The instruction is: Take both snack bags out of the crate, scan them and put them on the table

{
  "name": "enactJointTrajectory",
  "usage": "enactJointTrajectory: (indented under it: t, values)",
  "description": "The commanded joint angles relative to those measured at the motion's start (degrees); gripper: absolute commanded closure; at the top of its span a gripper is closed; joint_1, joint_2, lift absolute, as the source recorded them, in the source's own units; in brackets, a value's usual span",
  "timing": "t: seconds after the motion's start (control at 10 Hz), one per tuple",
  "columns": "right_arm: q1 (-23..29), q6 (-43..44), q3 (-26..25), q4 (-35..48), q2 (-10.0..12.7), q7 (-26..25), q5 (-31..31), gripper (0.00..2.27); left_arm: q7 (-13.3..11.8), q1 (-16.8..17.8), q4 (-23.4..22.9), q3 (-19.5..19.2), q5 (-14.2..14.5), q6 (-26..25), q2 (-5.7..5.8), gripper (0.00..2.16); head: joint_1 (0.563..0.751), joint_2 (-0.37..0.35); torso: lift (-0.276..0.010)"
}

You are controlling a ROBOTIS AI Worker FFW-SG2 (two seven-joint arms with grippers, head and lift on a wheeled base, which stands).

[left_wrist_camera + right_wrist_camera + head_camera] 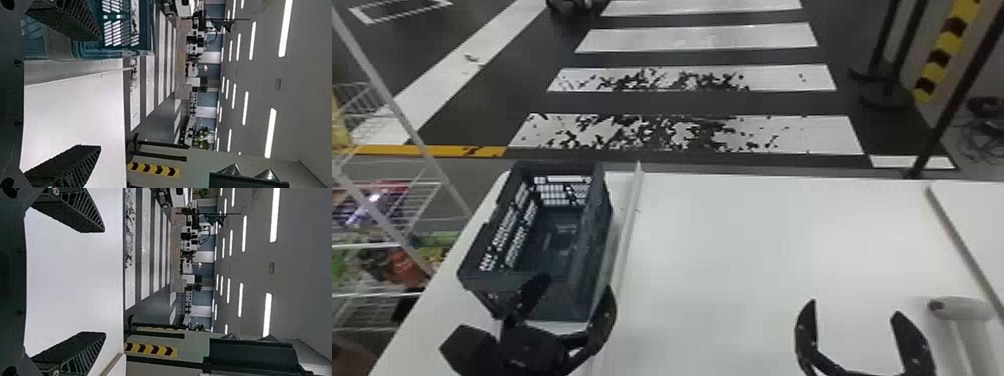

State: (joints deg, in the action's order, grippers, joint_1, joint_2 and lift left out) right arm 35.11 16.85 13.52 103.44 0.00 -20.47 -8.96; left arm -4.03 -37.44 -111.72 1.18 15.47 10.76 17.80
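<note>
At the table's left side stands the dark blue-grey crate (604, 220), its bare dark floor partly visible between slatted walls. My left gripper (577, 285) is open at the crate's near end, one finger overlapping the near wall and the other just right of it. From the left wrist, the same gripper (98, 93) has nothing between its fingers, and the blue-green crate (90, 51) lies beside one of them. My right gripper (855, 307) stands open over the white table (732, 240) at the near right. Its spread fingers in the right wrist view (104, 282) hold nothing.
A pale rounded object (962, 308) on a stem is just right of my right gripper. A raised white strip (630, 215) runs along the crate's right side. Wire shelves (387, 245) with colourful packages stand left of the table. Another table edge (964, 245) borders the right.
</note>
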Motion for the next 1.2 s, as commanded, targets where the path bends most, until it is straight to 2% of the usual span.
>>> enactJointTrajectory:
  t: [0.0, 0.5, 1.1]
  values:
    - [-0.4, -1.2, -0.3, 0.0, 0.1, -0.4, 0.0, 0.05, 0.0, 0.1, 0.1, 0.0, 0.0, 0.0, 0.04, 0.0, 0.695, 0.126, -0.092]
    - [-0.6, -1.7, -0.8, 0.0, 0.1, -0.5, 0.3, 0.05, 0.1, 0.6, 0.0, 0.2, 0.0, -1.2, 0.22, 0.0, 0.695, 0.11, -0.092]
    - [-0.5, -1.5, -1.0, 0.0, 0.1, -0.8, 0.5, 0.05, 0.1, 0.7, 0.0, 0.1, 0.1, -1.2, -0.13, 0.0, 0.695, 0.103, -0.092]
